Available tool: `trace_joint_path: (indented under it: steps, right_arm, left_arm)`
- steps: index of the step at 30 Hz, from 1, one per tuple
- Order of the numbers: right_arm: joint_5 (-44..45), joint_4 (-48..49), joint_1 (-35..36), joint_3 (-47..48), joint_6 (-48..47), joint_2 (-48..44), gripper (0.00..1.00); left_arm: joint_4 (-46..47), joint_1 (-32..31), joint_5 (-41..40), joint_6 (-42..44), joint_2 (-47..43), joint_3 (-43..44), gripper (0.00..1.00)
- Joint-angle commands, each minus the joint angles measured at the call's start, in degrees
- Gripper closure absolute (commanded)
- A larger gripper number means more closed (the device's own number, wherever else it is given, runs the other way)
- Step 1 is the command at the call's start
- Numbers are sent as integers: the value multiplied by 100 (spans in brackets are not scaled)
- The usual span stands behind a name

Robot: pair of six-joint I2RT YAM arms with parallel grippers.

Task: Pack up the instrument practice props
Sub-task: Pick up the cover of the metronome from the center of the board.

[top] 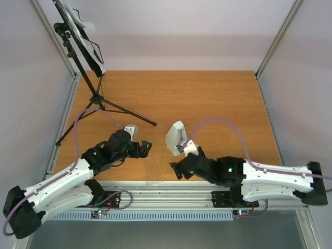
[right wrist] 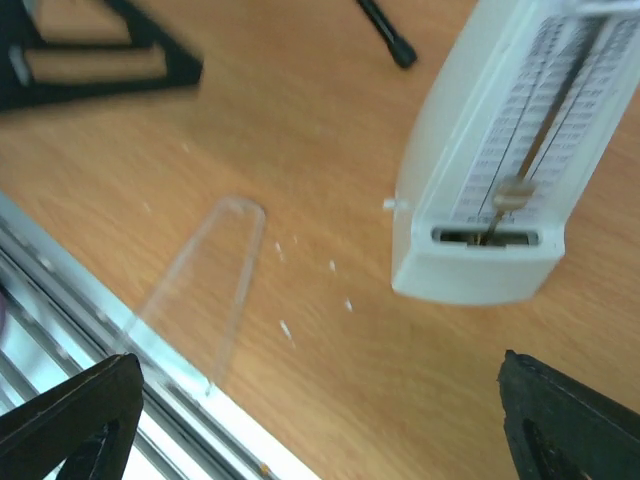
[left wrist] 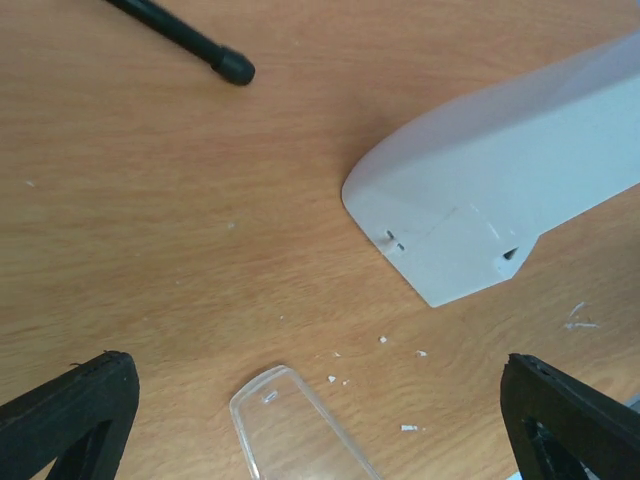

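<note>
The black tripod music stand (top: 83, 49) stands at the back left, with white sheet-music pages (top: 98, 52) showing along its desk. The pale wedge-shaped metronome (top: 176, 138) stands near the front centre with its pendulum face uncovered (right wrist: 500, 180); it also shows in the left wrist view (left wrist: 490, 200). Its clear plastic cover (left wrist: 295, 425) lies flat on the table by the front edge (right wrist: 195, 290). My left gripper (top: 145, 149) is open and empty, just left of the metronome and over the cover (left wrist: 320, 420). My right gripper (top: 175, 168) is open and empty, in front of the metronome (right wrist: 320, 420).
One tripod leg tip (left wrist: 225, 62) rests on the table close behind the left gripper and also shows in the right wrist view (right wrist: 392, 42). Small white crumbs (left wrist: 383, 340) lie around the cover. The metal rail (top: 155, 189) runs along the table's front edge.
</note>
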Motion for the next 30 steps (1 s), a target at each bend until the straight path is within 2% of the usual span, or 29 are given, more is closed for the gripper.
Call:
trace_joint_path:
  steps: [1, 6, 10, 13, 14, 16, 22, 30]
  right_arm:
    - [1653, -1588, 1047, 918, 1322, 935, 2]
    - [1065, -1525, 1174, 1593, 1551, 2055, 1]
    - [722, -1047, 1123, 1564, 1883, 2375, 2]
    - [-312, -746, 592, 1454, 2138, 2503, 2]
    - [-619, -672, 360, 1436, 2190, 2596, 5]
    - [-794, -616, 341, 1625, 1979, 2833, 7]
    - [-599, -1163, 395, 2406, 1690, 3710, 4]
    - [-137, -2087, 583, 3601, 1902, 5172, 3]
  left_arm:
    - [-1219, 47, -298, 339, -164, 1170, 1]
    - [-2496, 667, 484, 1297, 295, 2770, 1]
    - [-2721, 1261, 429, 1845, 412, 3309, 1]
    - [-2561, 1697, 286, 2007, 231, 3284, 1]
    - [-2464, 1828, 233, 2051, 165, 3219, 1]
    - [-2347, 2041, 13, 2137, 68, 3088, 1]
    - [-2345, 2274, -289, 2410, -43, 2836, 1]
    - [-2346, 2283, -450, 2473, -200, 2660, 1]
